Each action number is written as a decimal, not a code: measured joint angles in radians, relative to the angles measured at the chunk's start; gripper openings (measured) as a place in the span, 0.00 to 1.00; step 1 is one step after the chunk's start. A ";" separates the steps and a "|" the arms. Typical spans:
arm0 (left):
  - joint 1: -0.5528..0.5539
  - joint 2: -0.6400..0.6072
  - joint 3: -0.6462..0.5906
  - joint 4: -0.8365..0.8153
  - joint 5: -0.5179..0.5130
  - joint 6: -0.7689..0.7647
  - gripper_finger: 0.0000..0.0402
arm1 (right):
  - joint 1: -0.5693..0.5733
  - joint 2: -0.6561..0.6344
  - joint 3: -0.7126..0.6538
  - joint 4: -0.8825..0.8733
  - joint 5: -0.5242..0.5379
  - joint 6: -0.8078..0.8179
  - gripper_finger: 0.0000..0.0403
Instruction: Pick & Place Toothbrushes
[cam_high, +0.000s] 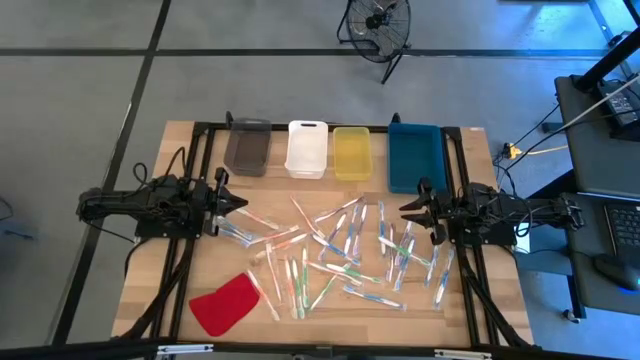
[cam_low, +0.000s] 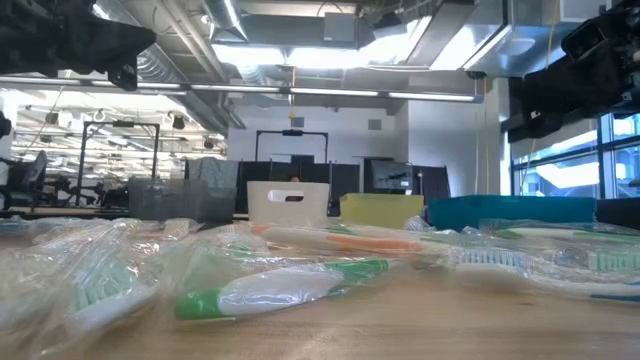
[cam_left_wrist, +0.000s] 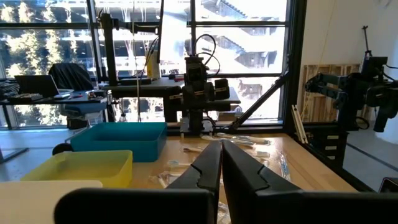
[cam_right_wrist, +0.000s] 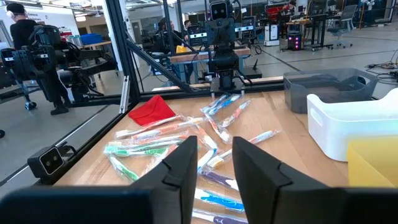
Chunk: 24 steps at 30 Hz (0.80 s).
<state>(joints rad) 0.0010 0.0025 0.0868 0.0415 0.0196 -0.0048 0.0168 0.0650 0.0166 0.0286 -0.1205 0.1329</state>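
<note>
Lying nearest the front edge, the red cloth (cam_high: 226, 304) sits at about 7 o'clock on the table (cam_high: 150, 260), and just past it the toothbrushes (cam_high: 340, 255) spread in clear wrappers across the middle, none yet in a bin. Flanking the pile, the left gripper (cam_high: 240, 204) waits at 9 o'clock with its fingers pressed together and empty. The right gripper (cam_high: 408, 212) hovers at 3 o'clock above the scatter's edge, its fingers (cam_right_wrist: 180, 163) parted by a narrow gap with nothing between them. Farther back, along 12 o'clock, stand four bins in a row: grey bin (cam_high: 247, 146), white bin (cam_high: 307, 148), yellow bin (cam_high: 351, 152) and blue bin (cam_high: 415, 157). All look empty from above.

The step in hand seems to be the approach to a first pick. Next, the right gripper would likely need to drop over one brush at the pile's near side, straddling it alone, since the wrappers overlap and neighbours could lift with it.

No brand, label or writing can be read anywhere.
</note>
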 joint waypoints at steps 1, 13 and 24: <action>0.000 0.000 0.000 0.000 0.000 0.000 0.03 | 0.000 0.000 0.000 0.000 0.000 0.000 0.25; 0.000 0.000 0.000 0.000 0.000 0.000 0.02 | 0.000 0.000 0.000 0.000 0.000 0.000 0.24; 0.000 0.000 0.000 0.000 0.000 0.000 0.03 | 0.000 0.000 0.000 0.000 0.000 0.000 0.31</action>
<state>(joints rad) 0.0007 0.0022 0.0868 0.0415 0.0196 -0.0048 0.0169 0.0650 0.0166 0.0285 -0.1207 0.1333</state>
